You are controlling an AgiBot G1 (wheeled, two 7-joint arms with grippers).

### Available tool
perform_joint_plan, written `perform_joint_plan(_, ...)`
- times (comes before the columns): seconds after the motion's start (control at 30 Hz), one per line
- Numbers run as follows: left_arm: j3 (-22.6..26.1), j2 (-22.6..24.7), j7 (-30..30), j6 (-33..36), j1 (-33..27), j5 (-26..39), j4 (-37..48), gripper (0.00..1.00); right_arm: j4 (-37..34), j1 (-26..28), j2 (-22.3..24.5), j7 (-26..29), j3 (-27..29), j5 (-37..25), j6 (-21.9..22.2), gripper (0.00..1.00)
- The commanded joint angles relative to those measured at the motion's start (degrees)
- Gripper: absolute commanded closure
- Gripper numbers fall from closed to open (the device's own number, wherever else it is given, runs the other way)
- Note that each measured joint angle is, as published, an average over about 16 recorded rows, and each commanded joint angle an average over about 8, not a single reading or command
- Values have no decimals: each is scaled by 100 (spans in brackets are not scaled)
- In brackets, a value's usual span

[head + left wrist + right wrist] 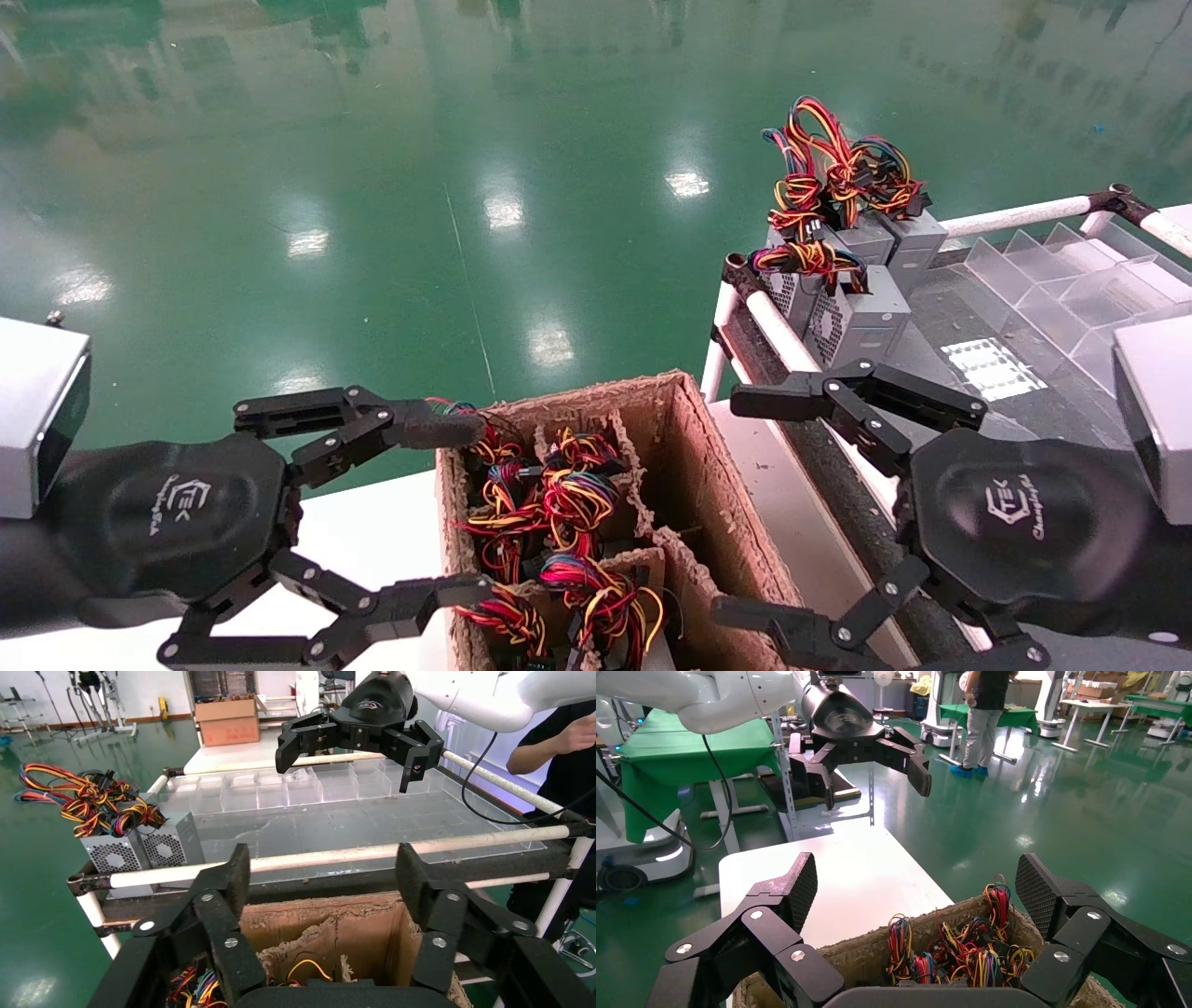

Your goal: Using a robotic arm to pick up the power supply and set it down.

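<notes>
Both tools hang released beside a cardboard box (694, 447) of power supplies (559, 503). The left tool (466, 508) sits at the box's left wall, nearer the wire bundles. The right tool (745, 503) hangs past its right wall.

Power supplies (843, 270) on rack (978, 373) — right of box (689, 466); tools flanking.
</notes>
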Motion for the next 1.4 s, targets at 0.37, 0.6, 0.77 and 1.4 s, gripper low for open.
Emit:
perform_joint_plan(0.37, 0, 0, 0, 0, 0, 0, 0, 100, 0, 0, 0, 0, 0, 0, 0, 0)
perform_joint_plan(0.6, -31, 5, -7, 5, 3, 8, -3, 100, 0, 0, 0, 0, 0, -1, 0, 0)
perform_joint_plan(0.77, -31, 5, -6, 5, 3, 8, -2, 100, -12, -7, 0, -3, -5, -16, 9, 0)
perform_joint_plan(1.4, 7, -1, 4, 1, -4, -3, 5, 0, -755, 449, -417, 337, -806, -1397, 16, 0)
